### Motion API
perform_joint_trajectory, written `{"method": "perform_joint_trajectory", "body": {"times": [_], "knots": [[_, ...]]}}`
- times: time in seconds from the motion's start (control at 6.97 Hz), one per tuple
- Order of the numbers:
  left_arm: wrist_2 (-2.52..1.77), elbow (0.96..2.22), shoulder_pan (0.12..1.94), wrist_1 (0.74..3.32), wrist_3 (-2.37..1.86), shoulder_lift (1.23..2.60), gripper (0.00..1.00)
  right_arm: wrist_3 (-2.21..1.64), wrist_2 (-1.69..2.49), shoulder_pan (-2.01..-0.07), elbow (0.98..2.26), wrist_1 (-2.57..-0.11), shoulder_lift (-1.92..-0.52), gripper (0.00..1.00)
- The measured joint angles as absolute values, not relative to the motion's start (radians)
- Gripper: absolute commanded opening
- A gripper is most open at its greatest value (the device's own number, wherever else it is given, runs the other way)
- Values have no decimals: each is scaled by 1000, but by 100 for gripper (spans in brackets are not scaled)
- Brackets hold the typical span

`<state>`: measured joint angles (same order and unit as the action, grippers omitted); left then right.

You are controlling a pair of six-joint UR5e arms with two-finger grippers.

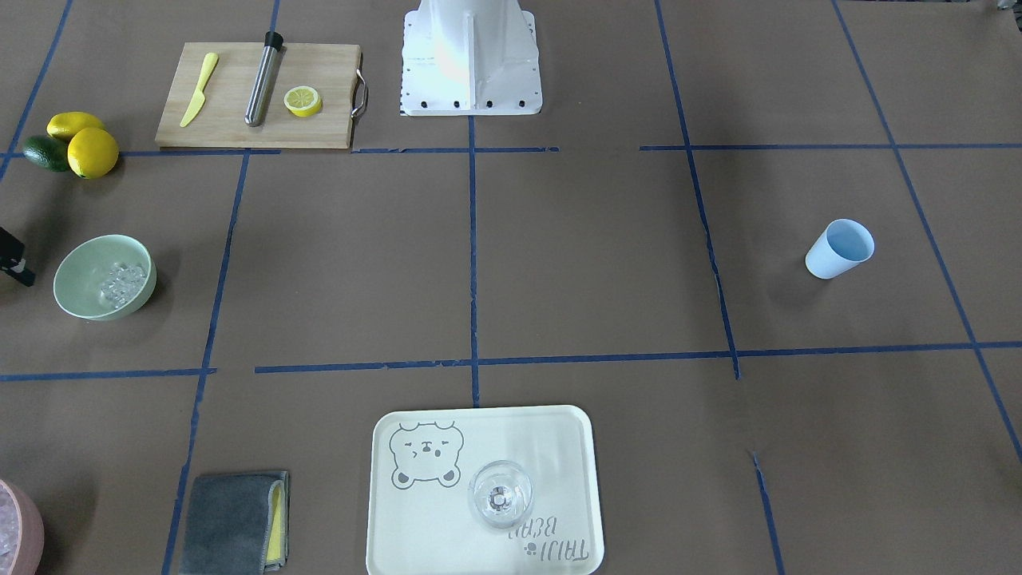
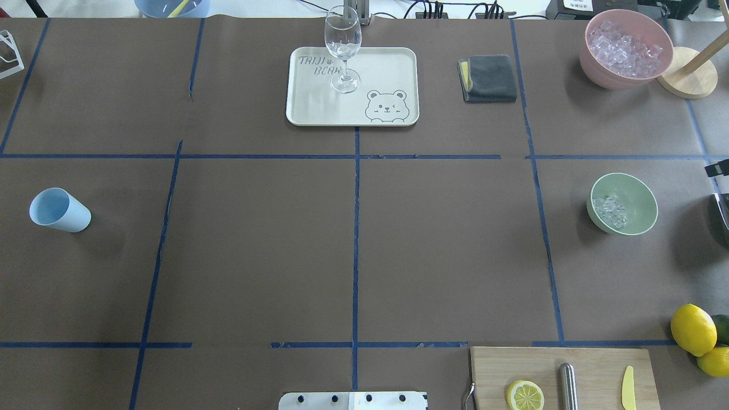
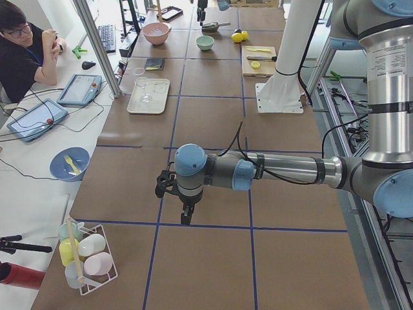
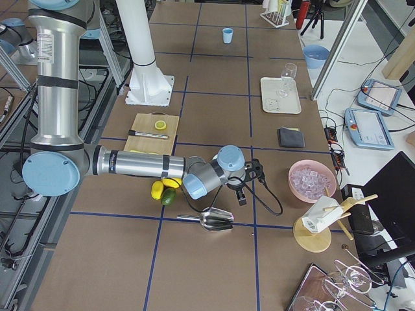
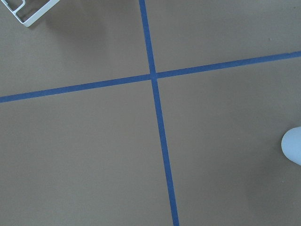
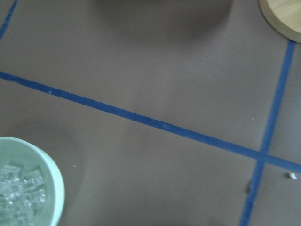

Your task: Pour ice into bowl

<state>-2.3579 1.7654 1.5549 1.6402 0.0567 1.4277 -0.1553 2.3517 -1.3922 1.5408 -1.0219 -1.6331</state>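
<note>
Near right end effector (image 4: pixel 241 198), bowl (image 2: pixel 638 196) with ice (image 2: pixel 610 210) inside.

The brown-papered table (image 2: pixel 256 256) carries the mint bowl (image 2: pixel 637 195), blue cup (image 2: pixel 60 210), tray (image 2: pixel 319 105), cloth (image 2: pixel 491 78) and cutting board (image 2: pixel 595 364).

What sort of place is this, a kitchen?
Likely a robotics lab, not a kitchen: the left robot arm over a table gridded with blue tape, an operator with tablets, props like the mint-green bowl of ice.
</note>
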Motion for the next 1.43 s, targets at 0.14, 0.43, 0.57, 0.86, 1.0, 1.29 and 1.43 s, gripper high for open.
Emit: {"method": "perform_joint_trajectory", "body": {"times": [0.14, 0.43, 0.57, 0.86, 1.0, 1.29, 1.43], "knots": [[-2359, 1763, 1555, 1640, 64, 1427, 100, -24, 2350, -1485, 1566, -1198, -1614, 100], [-2360, 1754, 1555, 1638, 81, 1416, 100, 100, 2312, -1572, 1626, -1507, -1586, 100], [-2360, 1755, 1555, 1639, 85, 1408, 100, 111, 2296, -1581, 1643, -1589, -1590, 100], [-2361, 1757, 1555, 1642, 87, 1405, 100, 106, 2290, -1583, 1657, -1631, -1596, 100], [-2362, 1757, 1555, 1643, 87, 1405, 100, 108, 2297, -1583, 1659, -1632, -1595, 100], [-2362, 1758, 1555, 1644, 87, 1404, 100, 117, 2303, -1583, 1663, -1632, -1596, 100], [-2362, 1757, 1555, 1643, 87, 1404, 100, 118, 2305, -1583, 1664, -1631, -1598, 100]]}}
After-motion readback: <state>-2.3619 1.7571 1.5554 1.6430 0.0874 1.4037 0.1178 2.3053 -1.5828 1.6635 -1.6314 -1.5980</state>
